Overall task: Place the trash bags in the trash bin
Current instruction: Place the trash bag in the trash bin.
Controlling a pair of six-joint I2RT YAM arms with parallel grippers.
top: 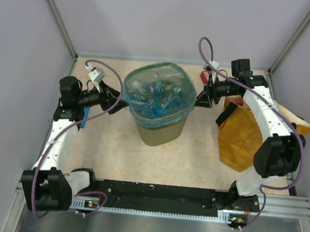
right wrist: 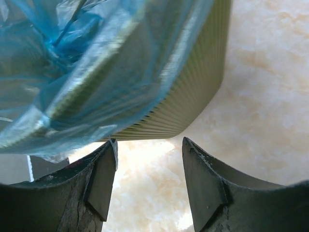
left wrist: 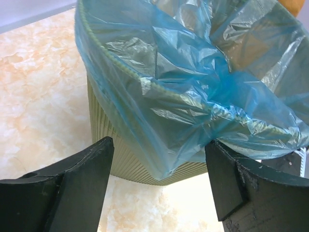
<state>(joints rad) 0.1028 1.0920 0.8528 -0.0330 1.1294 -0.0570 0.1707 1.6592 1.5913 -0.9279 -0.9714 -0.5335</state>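
Note:
The olive-green trash bin (top: 158,131) stands mid-table, lined with a big crinkly light-blue trash bag (top: 158,94) whose film is folded over the rim. My left gripper (top: 116,97) is open and empty, right at the bin's left rim; in the left wrist view the bag (left wrist: 193,87) hangs down between the open fingers (left wrist: 91,174) and the bin's wall (left wrist: 125,159) shows below. My right gripper (top: 203,97) is open and empty at the bin's right rim; its wrist view shows the bag (right wrist: 72,72) over the bin's wall (right wrist: 193,96).
A mustard-orange sack with black handles (top: 242,132) lies at the right under my right arm. A small red thing (top: 204,77) sits behind the right gripper. Side walls enclose the table left, right and back.

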